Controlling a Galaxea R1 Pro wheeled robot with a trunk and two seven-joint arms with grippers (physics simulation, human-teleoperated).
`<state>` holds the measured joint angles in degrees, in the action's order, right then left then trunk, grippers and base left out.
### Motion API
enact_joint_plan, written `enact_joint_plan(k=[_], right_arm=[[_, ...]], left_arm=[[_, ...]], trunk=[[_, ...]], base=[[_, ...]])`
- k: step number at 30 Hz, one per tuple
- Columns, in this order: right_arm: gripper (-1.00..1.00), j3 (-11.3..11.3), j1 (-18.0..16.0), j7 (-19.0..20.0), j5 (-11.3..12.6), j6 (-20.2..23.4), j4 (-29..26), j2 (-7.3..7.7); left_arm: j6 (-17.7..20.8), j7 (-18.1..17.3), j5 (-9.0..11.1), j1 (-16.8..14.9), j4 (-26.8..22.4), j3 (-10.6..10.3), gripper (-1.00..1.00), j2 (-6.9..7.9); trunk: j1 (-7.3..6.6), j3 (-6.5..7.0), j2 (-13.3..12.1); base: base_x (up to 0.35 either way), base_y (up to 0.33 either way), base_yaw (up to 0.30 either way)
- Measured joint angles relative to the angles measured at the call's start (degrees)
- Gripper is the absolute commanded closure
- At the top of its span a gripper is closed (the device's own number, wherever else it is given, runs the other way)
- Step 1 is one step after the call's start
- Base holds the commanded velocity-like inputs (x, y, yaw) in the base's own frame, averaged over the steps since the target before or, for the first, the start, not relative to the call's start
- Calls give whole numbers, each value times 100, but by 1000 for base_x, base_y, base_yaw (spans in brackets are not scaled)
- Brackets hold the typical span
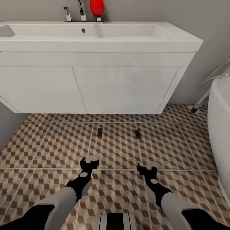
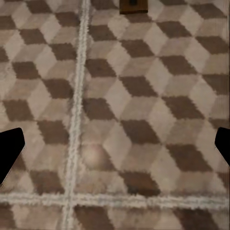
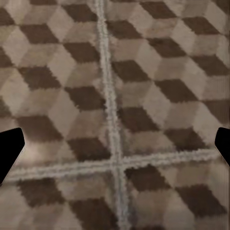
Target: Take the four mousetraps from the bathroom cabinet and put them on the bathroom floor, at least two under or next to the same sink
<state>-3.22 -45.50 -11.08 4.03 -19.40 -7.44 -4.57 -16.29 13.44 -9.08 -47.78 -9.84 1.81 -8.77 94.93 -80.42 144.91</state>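
Observation:
Two small brown mousetraps lie on the cube-patterned bathroom floor (image 1: 57, 143) just in front of the white vanity: one (image 1: 100, 132) to the left, one (image 1: 137, 134) to the right. Above them hangs the white sink (image 1: 95, 33) with its chrome tap (image 1: 82, 11). My left gripper (image 1: 90, 162) hovers over the floor a short way nearer than the left trap, open and empty. The right gripper (image 1: 146, 168) stands likewise nearer than the right trap, open and empty. In the left wrist view a mousetrap (image 2: 133, 5) shows at the frame's edge, ahead of the black fingertips (image 2: 10, 148). The cabinet is out of view.
A white bathtub (image 1: 220, 127) rises at the right, close to my right arm. A red rounded object (image 1: 96, 8) stands behind the sink beside the tap. Grey wall (image 1: 9, 124) closes the left side below the vanity.

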Motion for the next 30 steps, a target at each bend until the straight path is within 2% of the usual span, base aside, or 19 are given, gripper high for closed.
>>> enact_joint_plan(k=[10,19,30], right_arm=[[-100,2,0,-65,-7,67,-3,-12],[-100,-11,0,-273,-29,91,-48,-135],[-100,-23,0,-439,-38,107,-62,-179]], left_arm=[[-4,-41,11,0,10,3,-100,0],[-17,-53,17,0,33,8,-100,12],[-24,-57,21,0,55,10,-100,23]], trunk=[[-26,222,-13],[-49,421,-25],[-77,665,-40]], base=[[0,0,0],[0,0,0],[0,0,0]])
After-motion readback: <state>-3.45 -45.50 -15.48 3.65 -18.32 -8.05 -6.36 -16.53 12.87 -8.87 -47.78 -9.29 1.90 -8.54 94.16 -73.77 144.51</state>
